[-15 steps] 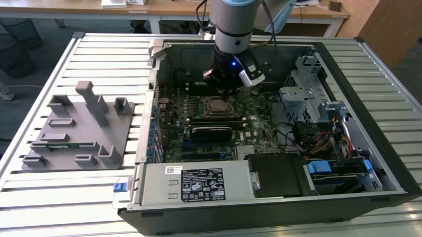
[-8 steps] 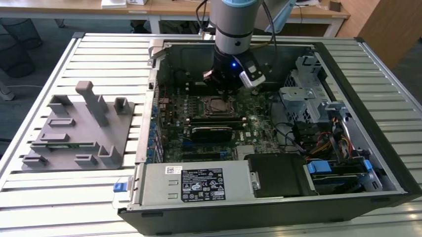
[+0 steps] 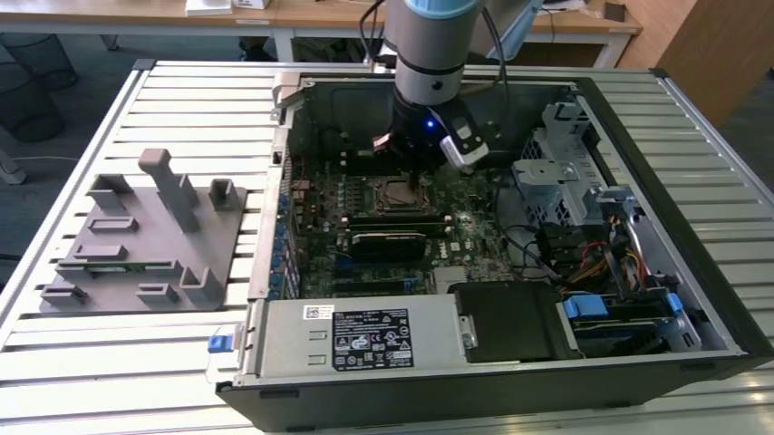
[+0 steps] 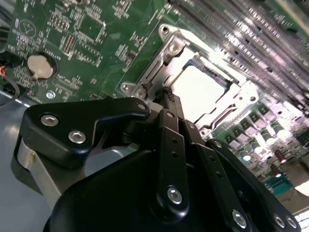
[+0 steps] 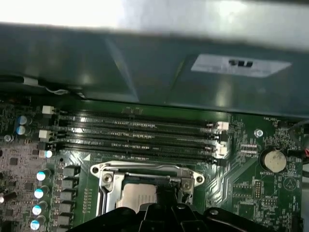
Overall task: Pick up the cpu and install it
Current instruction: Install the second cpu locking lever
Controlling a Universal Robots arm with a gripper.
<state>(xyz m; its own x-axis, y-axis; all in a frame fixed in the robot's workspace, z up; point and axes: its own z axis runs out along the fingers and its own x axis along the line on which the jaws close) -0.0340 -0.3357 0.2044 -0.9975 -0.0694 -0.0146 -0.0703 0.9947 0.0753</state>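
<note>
Gripper [image 4: 170, 93] low inside the PC case [image 3: 677, 263], tip right at the motherboard socket [image 5: 145, 186]. CPU [image 4: 199, 92] lies flat in the socket frame, just beyond and below the tip. Fingers look closed together, and they're not pinching the CPU edge.

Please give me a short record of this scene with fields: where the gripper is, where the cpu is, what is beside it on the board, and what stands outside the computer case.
gripper: low over the socket's edge
cpu: pale square lying flat in the socket frame
beside socket: memory slots, coin battery
outside case: grey fixture on the slatted table, at the exterior view's left
</note>
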